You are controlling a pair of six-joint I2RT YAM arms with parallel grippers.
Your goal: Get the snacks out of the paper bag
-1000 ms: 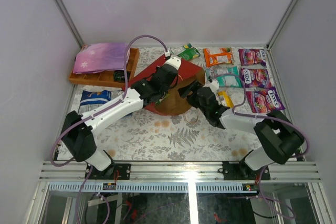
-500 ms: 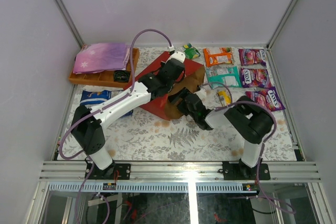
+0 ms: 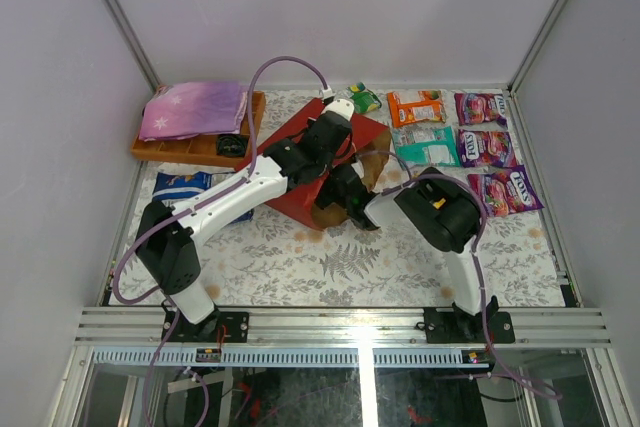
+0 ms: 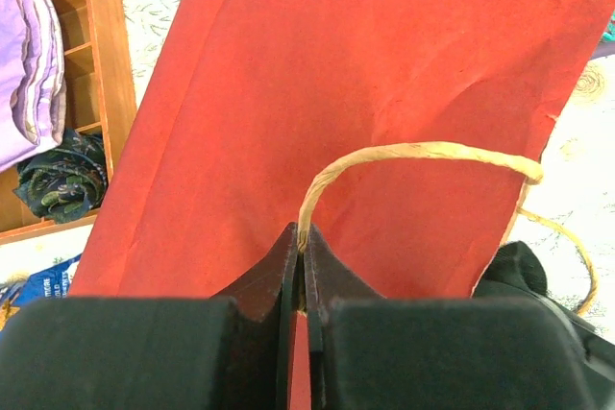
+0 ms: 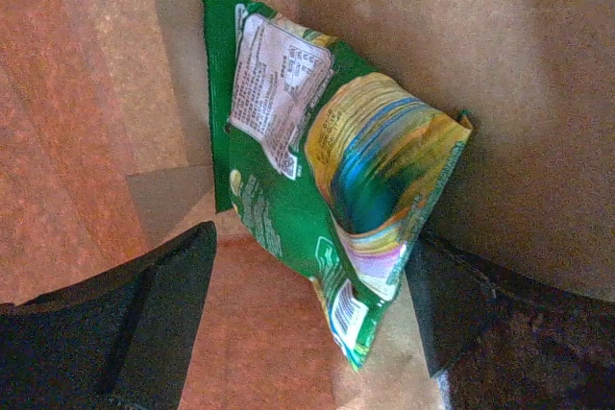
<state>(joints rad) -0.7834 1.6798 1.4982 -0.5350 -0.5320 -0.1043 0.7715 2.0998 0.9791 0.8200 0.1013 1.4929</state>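
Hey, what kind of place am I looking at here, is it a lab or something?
Most likely a robot test cell in a lab: two arms bolted to an aluminium rail, plain pale panel walls, and snack packets laid in tidy rows beside a red paper bag.

Left end effector (image 4: 300,249) clamped, right (image 5: 313,258) agape.
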